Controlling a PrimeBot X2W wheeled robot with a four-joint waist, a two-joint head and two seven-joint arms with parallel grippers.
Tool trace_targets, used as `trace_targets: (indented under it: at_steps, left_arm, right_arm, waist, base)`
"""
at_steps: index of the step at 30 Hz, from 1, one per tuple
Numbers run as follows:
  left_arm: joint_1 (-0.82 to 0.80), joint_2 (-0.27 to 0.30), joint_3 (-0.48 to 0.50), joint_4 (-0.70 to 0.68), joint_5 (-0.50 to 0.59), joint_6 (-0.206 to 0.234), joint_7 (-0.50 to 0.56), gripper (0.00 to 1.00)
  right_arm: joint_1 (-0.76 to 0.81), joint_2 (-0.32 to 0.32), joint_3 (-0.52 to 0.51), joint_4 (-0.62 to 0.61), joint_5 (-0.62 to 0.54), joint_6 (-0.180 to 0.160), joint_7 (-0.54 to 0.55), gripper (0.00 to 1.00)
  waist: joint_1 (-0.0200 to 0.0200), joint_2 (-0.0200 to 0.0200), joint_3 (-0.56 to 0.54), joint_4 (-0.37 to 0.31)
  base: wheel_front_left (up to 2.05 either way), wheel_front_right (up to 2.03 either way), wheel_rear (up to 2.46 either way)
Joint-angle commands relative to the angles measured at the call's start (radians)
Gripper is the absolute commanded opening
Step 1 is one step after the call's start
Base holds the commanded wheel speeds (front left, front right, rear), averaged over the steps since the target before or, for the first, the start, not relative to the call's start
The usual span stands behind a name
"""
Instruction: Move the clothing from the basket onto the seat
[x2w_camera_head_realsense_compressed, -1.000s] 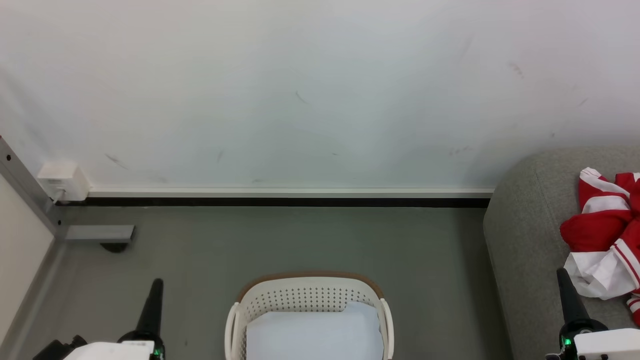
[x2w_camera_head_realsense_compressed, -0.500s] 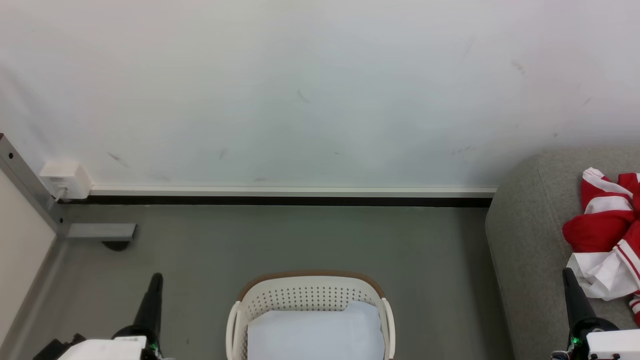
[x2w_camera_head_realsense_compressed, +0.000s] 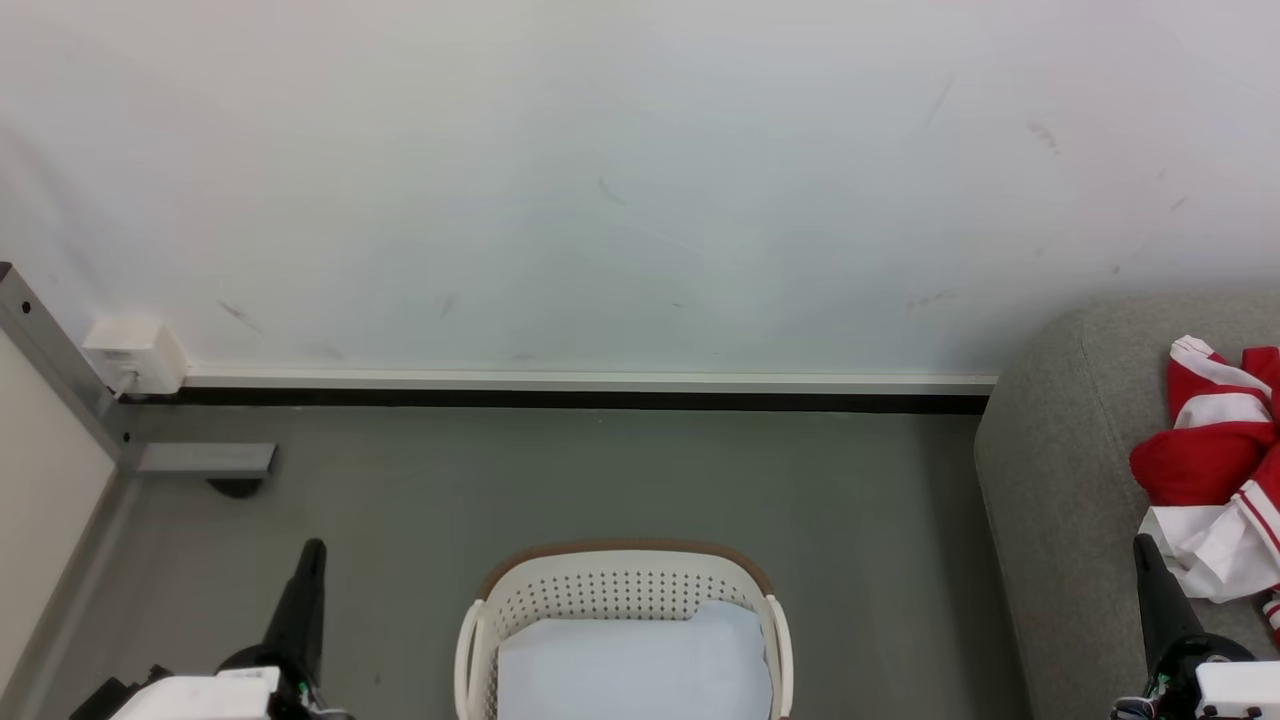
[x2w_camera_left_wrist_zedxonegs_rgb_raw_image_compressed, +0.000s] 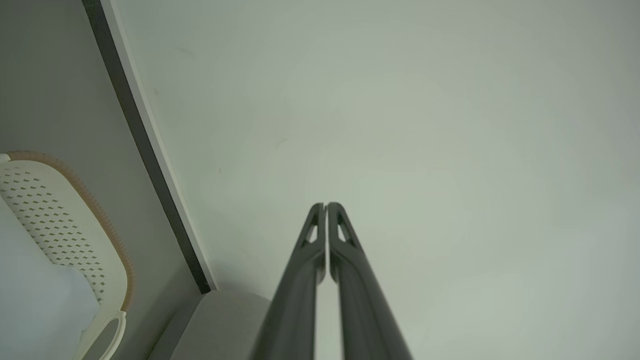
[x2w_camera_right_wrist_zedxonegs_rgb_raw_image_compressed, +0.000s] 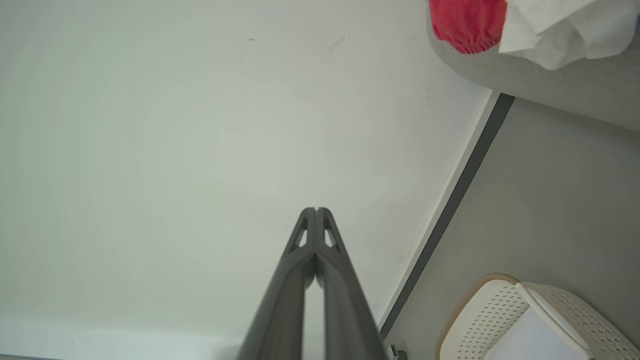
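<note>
Red clothing (x2w_camera_head_realsense_compressed: 1215, 455) with white stripes and a white panel lies heaped on the grey seat (x2w_camera_head_realsense_compressed: 1060, 480) at the right edge of the head view; the right wrist view catches a bit of the clothing (x2w_camera_right_wrist_zedxonegs_rgb_raw_image_compressed: 467, 22) on the seat (x2w_camera_right_wrist_zedxonegs_rgb_raw_image_compressed: 550, 85). On the floor at bottom centre stands the cream basket (x2w_camera_head_realsense_compressed: 620, 600) with a brown rim, holding just a pale flat sheet (x2w_camera_head_realsense_compressed: 630, 665). Left of the basket my left gripper (x2w_camera_head_realsense_compressed: 313, 548) is shut and empty. My right gripper (x2w_camera_head_realsense_compressed: 1143, 545) is shut and empty in front of the seat, just below the clothing. Both pairs of fingertips touch in the wrist views: left gripper (x2w_camera_left_wrist_zedxonegs_rgb_raw_image_compressed: 325, 205), right gripper (x2w_camera_right_wrist_zedxonegs_rgb_raw_image_compressed: 316, 209).
A white wall with a pale skirting board (x2w_camera_head_realsense_compressed: 590, 382) runs across the back. A grey metal frame foot (x2w_camera_head_realsense_compressed: 205, 460) and a white box (x2w_camera_head_realsense_compressed: 135, 355) sit at the left corner. The basket also shows as basket (x2w_camera_left_wrist_zedxonegs_rgb_raw_image_compressed: 65, 230) and basket (x2w_camera_right_wrist_zedxonegs_rgb_raw_image_compressed: 525, 320). Grey floor (x2w_camera_head_realsense_compressed: 600, 470) lies between basket and wall.
The whole head view has shifted slightly, so the camera moved. Both grippers sit about where they were in the picture and remain shut. Clothing and basket stay where they were.
</note>
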Motion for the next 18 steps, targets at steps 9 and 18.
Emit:
trace_targets:
  at_steps: [9, 18]
  left_arm:
    - [-0.014, 0.003, 0.006, -0.007, -0.075, -0.007, 0.02, 0.0]
    - [-0.013, 0.003, 0.006, -0.007, -0.076, -0.007, 0.021, 0.0]
  right_arm:
    - [-0.012, 0.006, -0.018, -0.01, 0.06, -0.002, 0.02, 0.0]
    - [-0.012, 0.007, -0.02, -0.009, 0.057, -0.002, 0.02, 0.0]
  waist:
    - [0.0, 0.0, 0.002, 0.003]
    - [0.0, 0.0, 0.002, 0.003]
  base:
    - [0.0, 0.0, 0.0]
    - [0.0, 0.0, 0.0]
